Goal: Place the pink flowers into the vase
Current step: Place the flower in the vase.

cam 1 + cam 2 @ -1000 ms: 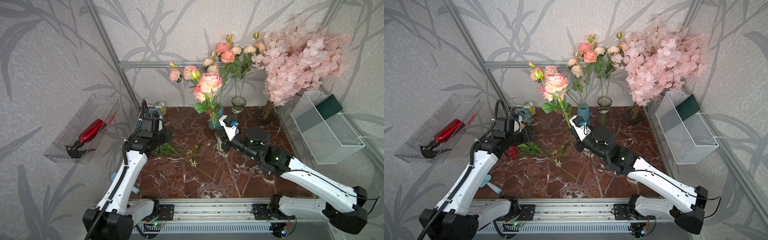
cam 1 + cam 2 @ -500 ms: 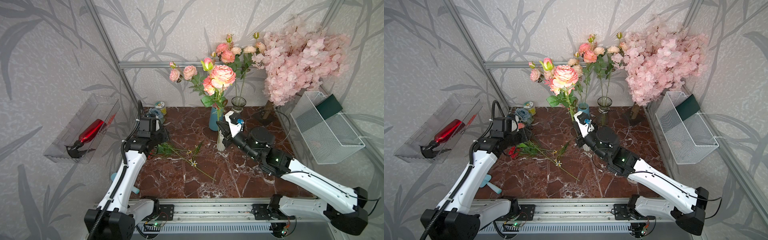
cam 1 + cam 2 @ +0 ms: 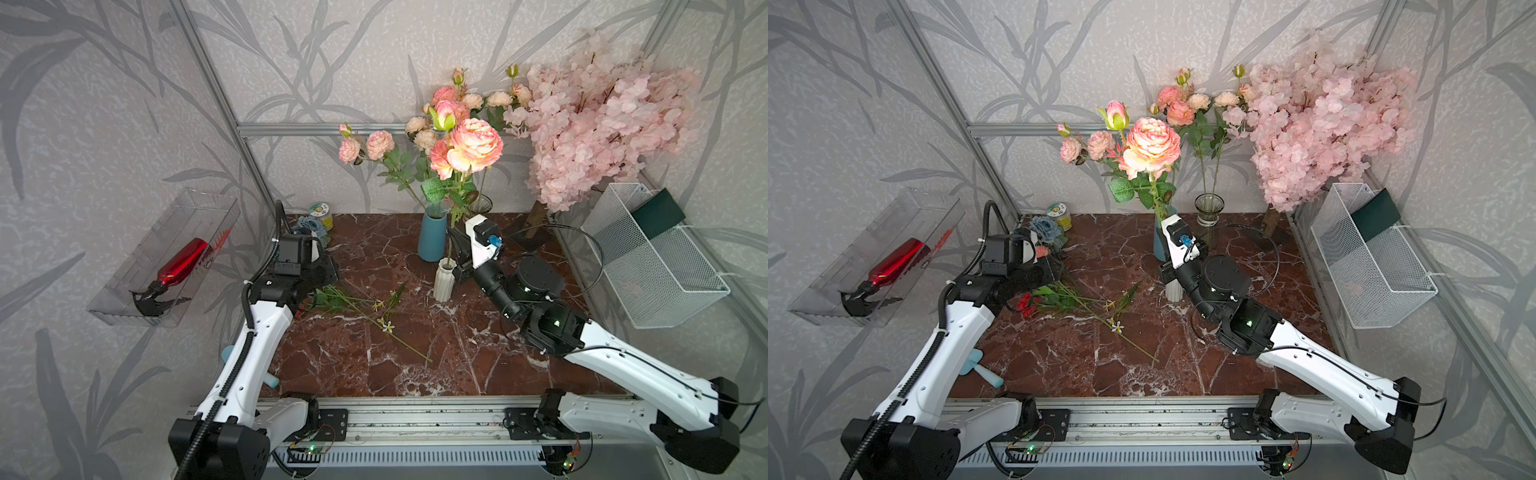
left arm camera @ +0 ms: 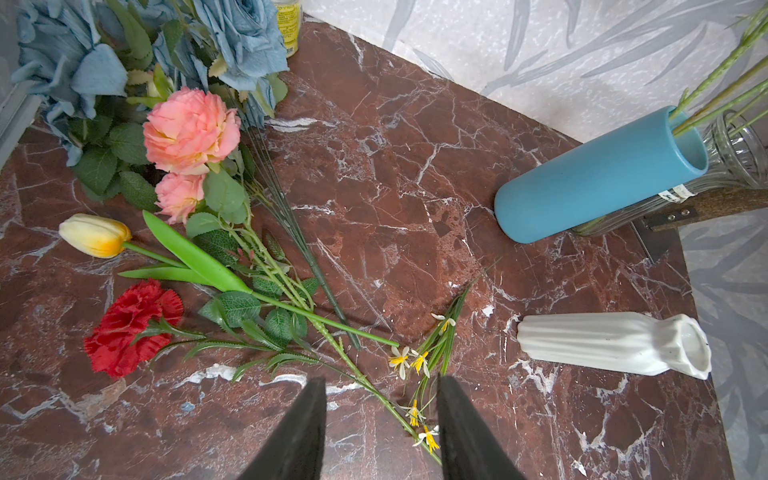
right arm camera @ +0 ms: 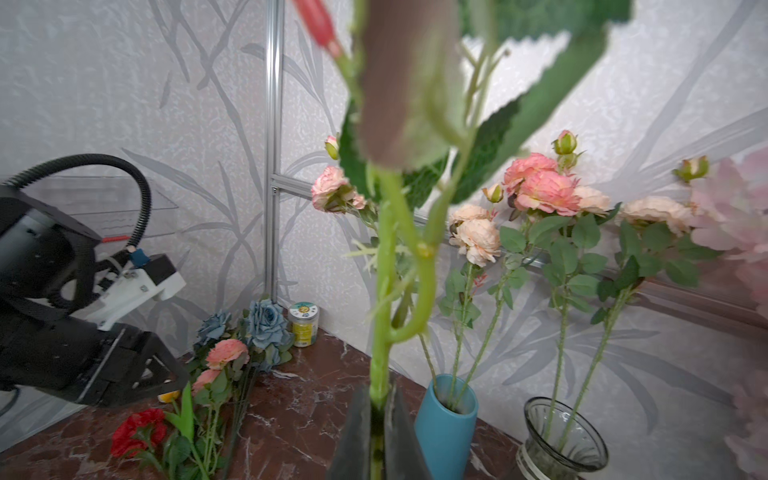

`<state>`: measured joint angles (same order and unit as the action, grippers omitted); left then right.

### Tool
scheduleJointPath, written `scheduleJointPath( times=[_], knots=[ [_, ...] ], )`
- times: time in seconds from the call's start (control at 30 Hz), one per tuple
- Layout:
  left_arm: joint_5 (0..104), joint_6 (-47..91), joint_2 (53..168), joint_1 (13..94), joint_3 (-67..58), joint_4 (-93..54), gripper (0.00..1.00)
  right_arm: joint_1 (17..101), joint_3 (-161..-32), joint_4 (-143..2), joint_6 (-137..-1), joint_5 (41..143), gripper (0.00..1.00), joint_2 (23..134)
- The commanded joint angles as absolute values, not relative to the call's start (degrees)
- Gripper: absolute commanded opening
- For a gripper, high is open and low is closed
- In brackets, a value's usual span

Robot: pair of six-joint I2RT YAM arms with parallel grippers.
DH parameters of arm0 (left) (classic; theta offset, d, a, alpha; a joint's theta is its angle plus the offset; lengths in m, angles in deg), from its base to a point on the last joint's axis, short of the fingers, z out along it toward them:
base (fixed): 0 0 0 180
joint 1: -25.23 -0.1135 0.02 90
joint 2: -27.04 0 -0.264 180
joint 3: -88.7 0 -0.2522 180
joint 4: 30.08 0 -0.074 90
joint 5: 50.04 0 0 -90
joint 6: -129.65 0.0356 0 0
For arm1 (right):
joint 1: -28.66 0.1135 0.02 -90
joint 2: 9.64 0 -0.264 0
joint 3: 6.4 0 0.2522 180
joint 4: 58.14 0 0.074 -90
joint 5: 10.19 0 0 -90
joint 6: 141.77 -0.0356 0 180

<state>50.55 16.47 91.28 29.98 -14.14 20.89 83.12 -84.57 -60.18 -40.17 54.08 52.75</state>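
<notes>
Right gripper (image 5: 378,401) clamped tight on the green stem of the pink flowers (image 3: 468,143), holding them upright near the back of the marble table (image 3: 374,361); the stem's foot seems to reach the mouth of the white vase (image 3: 443,284), just beside the blue vase (image 3: 432,243). Left gripper (image 4: 381,380) hangs half open and empty above loose flowers (image 4: 189,131) lying on the table
</notes>
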Motion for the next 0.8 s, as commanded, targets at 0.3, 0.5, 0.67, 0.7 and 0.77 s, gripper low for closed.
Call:
scheduleJointPath(
  times=[0.3, 0.5, 0.67, 0.7, 0.77],
  knots=[
    [49.6, 15.9, 89.5, 29.3, -14.9, 20.2, 0.45, 74.6, -83.3, -58.2, -46.5, 51.8, 0.00, 53.8],
    [49.8, 15.9, 89.3, 29.0, -15.0, 20.2, 0.45, 70.0, -81.7, -58.6, -53.6, 58.7, 0.00, 54.5],
    [50.2, 15.6, 89.6, 28.7, -15.0, 20.1, 0.45, 68.5, -80.9, -58.0, -55.5, 63.0, 0.00, 54.9],
    [50.2, 15.6, 89.6, 28.7, -15.0, 20.1, 0.45, 68.5, -80.7, -57.7, -55.8, 63.9, 0.00, 55.1],
    [50.5, 15.5, 89.6, 28.6, -15.0, 20.0, 0.45, 68.3, -80.0, -56.5, -56.5, 65.7, 0.00, 55.5]
  ],
)
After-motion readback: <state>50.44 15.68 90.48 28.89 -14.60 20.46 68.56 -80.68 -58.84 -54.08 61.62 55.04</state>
